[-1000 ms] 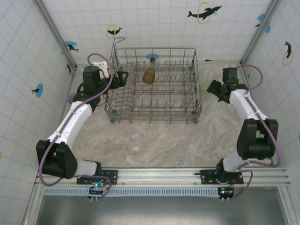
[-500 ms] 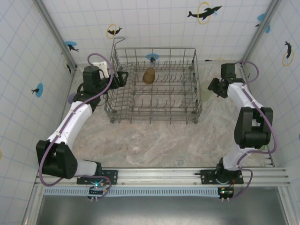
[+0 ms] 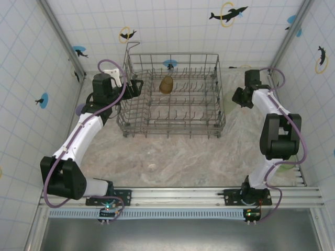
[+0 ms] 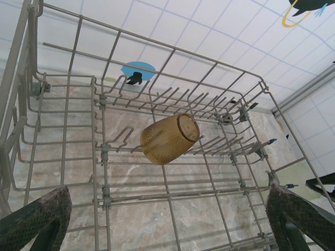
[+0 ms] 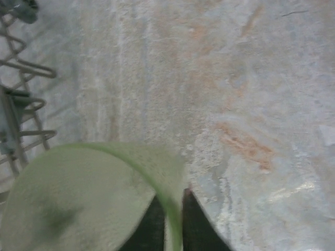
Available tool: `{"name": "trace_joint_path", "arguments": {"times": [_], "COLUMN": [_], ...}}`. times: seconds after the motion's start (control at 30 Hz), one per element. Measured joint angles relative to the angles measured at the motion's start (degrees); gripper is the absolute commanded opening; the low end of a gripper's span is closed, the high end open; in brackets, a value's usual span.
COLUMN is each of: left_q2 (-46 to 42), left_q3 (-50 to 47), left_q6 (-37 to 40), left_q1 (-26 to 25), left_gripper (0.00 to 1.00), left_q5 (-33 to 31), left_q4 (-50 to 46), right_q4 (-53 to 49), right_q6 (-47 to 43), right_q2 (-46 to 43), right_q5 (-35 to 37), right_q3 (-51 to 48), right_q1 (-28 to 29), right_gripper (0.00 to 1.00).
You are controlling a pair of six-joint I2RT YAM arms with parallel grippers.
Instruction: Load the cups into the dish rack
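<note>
A: Where does the amber-brown see-through plastic cup sit?

B: Inside the large grey wire dish rack. It lies on its side across the tines, toward the far wall.

A: And the pale translucent green plastic cup?

B: It is on the marbled beige tabletop, just outside the rack's right wall. The right end effector is pinched on its rim. The right wrist view shows one dark finger on each side of the thin green wall.

A: Any labels or lettering?

B: The marks I can make out are pictures. A dark dolphin silhouette inside a yellow ring is on the white tiled back wall. A blue disc with a small dark fish shows through the rack's far wires.

A: What differs from a second ago?

B: The right arm. Its end effector has slid slightly toward the rack and its jaws have come together on the green cup. The elbow has drawn in from the right wall, so the arm stands more folded. The left arm, the amber-brown cup and the rack lie as they did.

A: And the left end effector?

B: It is spread wide and holds nothing, and it hangs at the rack's far left corner. Its dark textured fingers sit in the two lower corners of the left wrist view, with the rack floor between them.
</note>
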Motion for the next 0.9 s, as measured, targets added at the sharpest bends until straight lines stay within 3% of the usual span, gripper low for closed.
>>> {"name": "trace_joint_path", "arguments": {"times": [0.9], "left_q2": [2.08], "left_q3": [1.70], "left_q6": [0.02], "left_q1": [-0.04], "left_gripper": [0.98], "left_q5": [-2.19], "left_q4": [0.24], "right_q4": [-5.14], "right_q6": [-1.53], "right_q2": [-4.83], "right_q5": [-0.44], "right_q3": [9.70], "right_q1": [-4.11], "right_gripper": [0.00]}}
